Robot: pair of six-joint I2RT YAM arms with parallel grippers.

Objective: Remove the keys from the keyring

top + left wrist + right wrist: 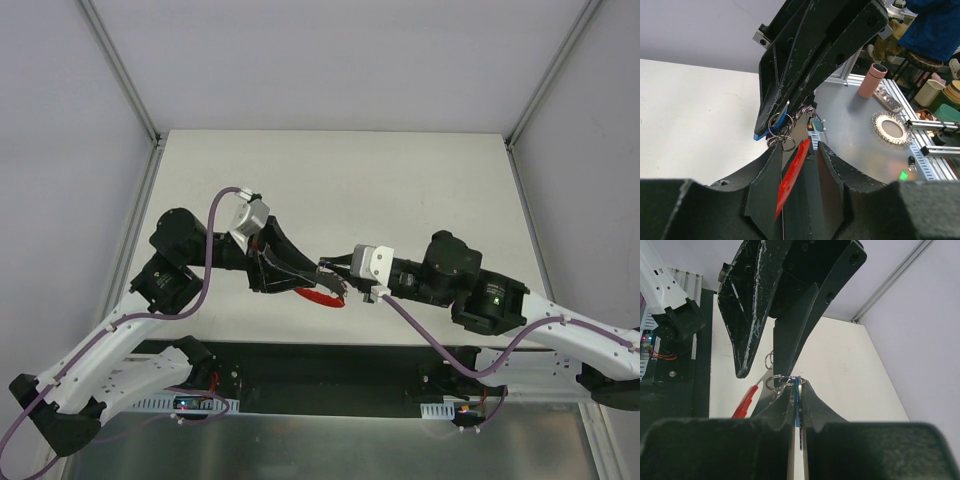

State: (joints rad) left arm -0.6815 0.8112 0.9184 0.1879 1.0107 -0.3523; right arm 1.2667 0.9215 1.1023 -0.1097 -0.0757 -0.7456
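Note:
The keyring's wire rings (782, 142) hang in the air between my two grippers, above the table's near edge. Its red tag (792, 172) dangles between my left gripper's (800, 146) spread fingers and leans on the left finger; the jaws stand apart and do not clamp it. My right gripper (797, 385) is shut on a flat blue-edged key (797, 400) whose head meets the rings (780, 381). In the top view the left gripper (305, 275) and right gripper (328, 266) nearly touch, with the red tag (322, 297) below. Other keys are too small to tell apart.
The white table (330, 180) stretches behind the grippers, framed by metal posts. Off the table, the left wrist view shows a pink cylinder (871, 80) and a round lacy disc (892, 127) on a grey metal surface.

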